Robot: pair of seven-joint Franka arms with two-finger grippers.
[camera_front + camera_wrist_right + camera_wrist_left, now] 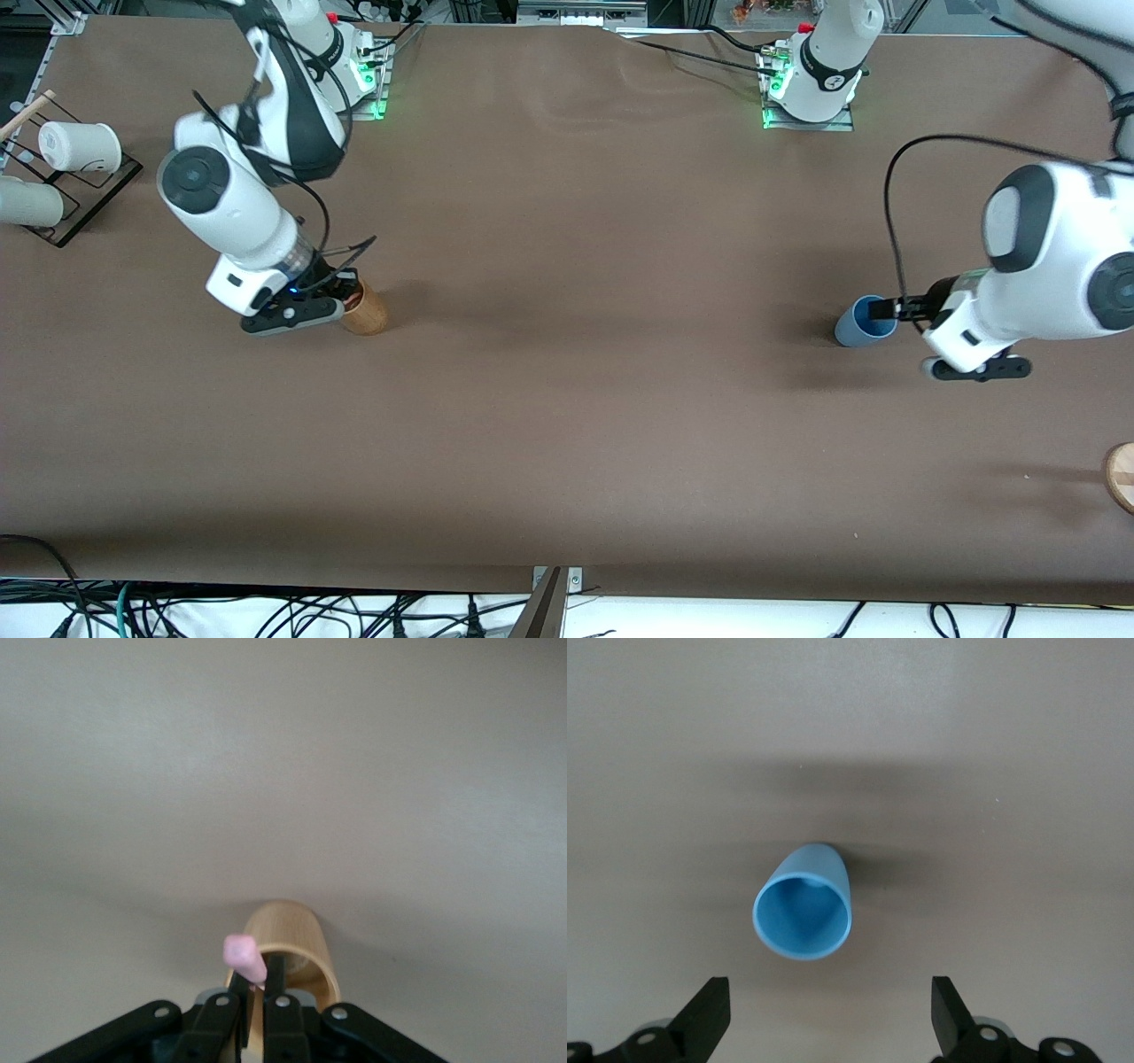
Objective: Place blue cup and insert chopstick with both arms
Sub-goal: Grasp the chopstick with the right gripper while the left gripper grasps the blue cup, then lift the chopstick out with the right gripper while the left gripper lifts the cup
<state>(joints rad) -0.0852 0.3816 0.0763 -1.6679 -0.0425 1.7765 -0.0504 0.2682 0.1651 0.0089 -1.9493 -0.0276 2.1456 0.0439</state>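
The blue cup (861,323) stands on the brown table toward the left arm's end, mouth up and empty. In the left wrist view the cup (803,912) lies just ahead of the fingertips. My left gripper (889,309) hovers over the cup's rim, open and wide (829,1014), touching nothing. My right gripper (339,285) is over a brown wooden cup (365,308) toward the right arm's end. It is shut (259,981) on the pink chopstick (245,958), whose end sticks up between the fingers above the wooden cup (292,943).
A black rack (84,199) with white cups (80,146) and a pale wooden stick (27,113) stands at the right arm's end. A round wooden piece (1121,477) lies at the left arm's end, nearer the front camera.
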